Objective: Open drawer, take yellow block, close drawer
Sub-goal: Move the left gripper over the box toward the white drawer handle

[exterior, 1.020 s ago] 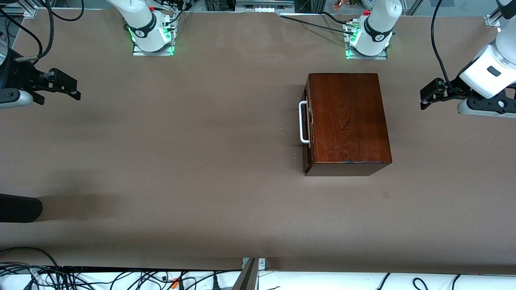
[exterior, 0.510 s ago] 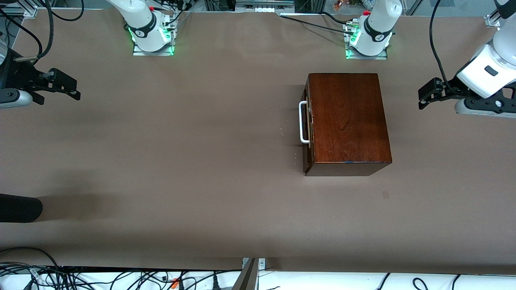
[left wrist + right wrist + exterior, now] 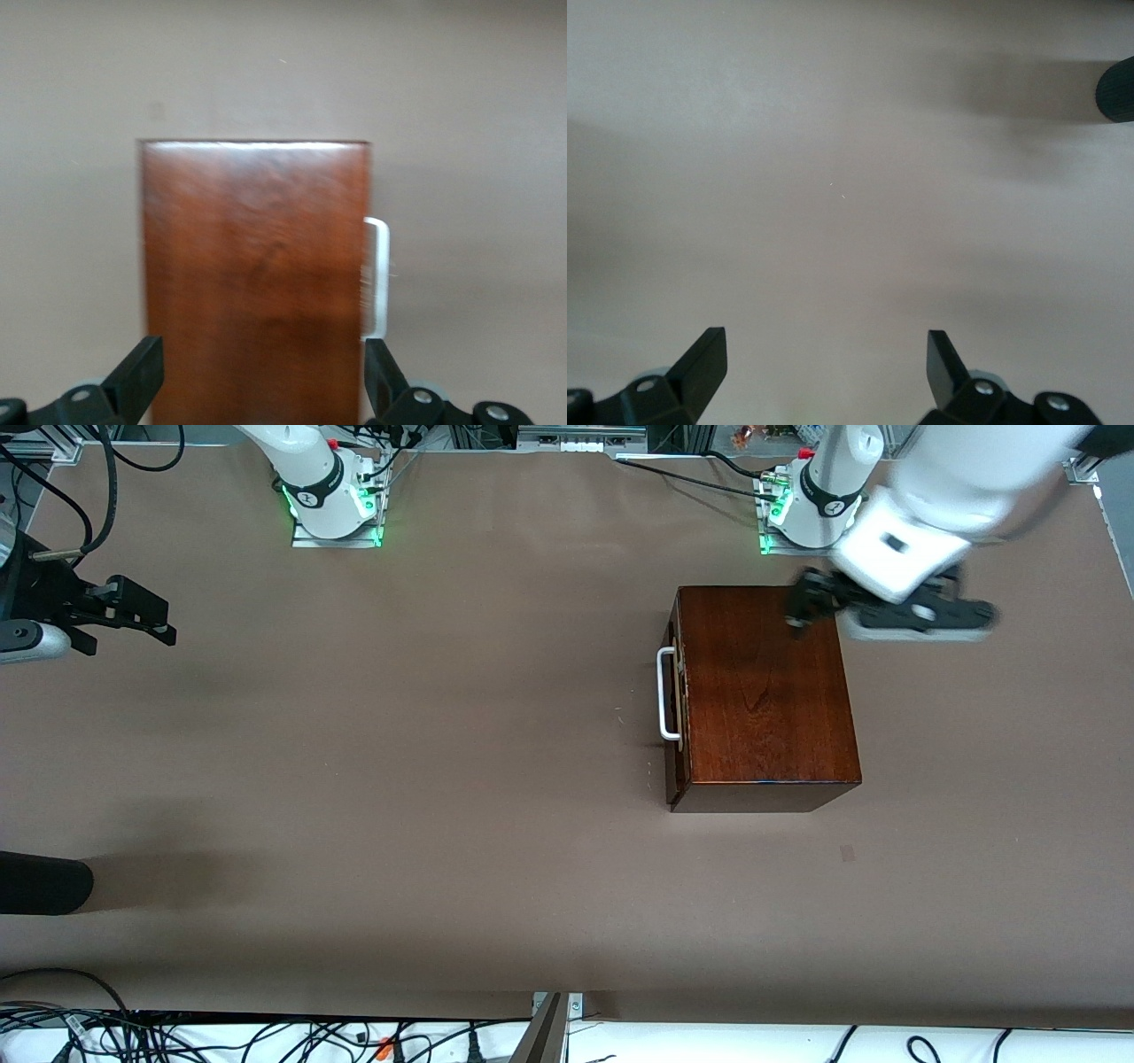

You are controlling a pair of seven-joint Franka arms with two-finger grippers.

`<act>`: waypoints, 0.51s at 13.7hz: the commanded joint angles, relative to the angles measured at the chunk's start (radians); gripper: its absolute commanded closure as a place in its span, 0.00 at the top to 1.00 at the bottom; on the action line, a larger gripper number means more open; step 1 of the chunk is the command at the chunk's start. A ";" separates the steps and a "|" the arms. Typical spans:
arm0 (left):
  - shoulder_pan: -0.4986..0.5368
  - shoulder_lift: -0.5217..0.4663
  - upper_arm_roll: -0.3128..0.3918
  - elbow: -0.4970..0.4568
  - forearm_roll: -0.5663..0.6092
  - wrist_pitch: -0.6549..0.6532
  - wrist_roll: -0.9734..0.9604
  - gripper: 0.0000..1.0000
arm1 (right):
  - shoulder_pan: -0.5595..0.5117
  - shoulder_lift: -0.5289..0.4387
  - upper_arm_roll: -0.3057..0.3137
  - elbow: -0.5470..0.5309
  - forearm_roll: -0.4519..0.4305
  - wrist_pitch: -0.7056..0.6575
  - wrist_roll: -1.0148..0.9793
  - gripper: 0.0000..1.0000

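The drawer (image 3: 677, 708) is fully shut inside the dark wooden box (image 3: 764, 686), which sits on the bench (image 3: 399, 779) toward the left arm's end. No sign of the yellow block; presumably it's inside.

The left gripper (image 3: 795, 613) is over the box top with its fingers (image 3: 137, 376) spread wide, holding nothing. In the left wrist view they look spread about as wide as the box itself. The right gripper (image 3: 159, 622) waits at its own end of the bench, fingers (image 3: 704, 363) wide open and empty too.

The box looks solid, heavy and polished, so probably slippery. The white handle (image 3: 666, 693) is the obvious place to grab: a stiff U-bar on the drawer front, with room for a finger to slip in under it. The box might slide when pulled.
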 commanded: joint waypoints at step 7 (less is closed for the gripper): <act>-0.280 0.198 -0.101 0.123 0.146 -0.008 -0.436 1.00 | -0.004 -0.006 0.004 0.001 -0.014 0.012 0.005 1.00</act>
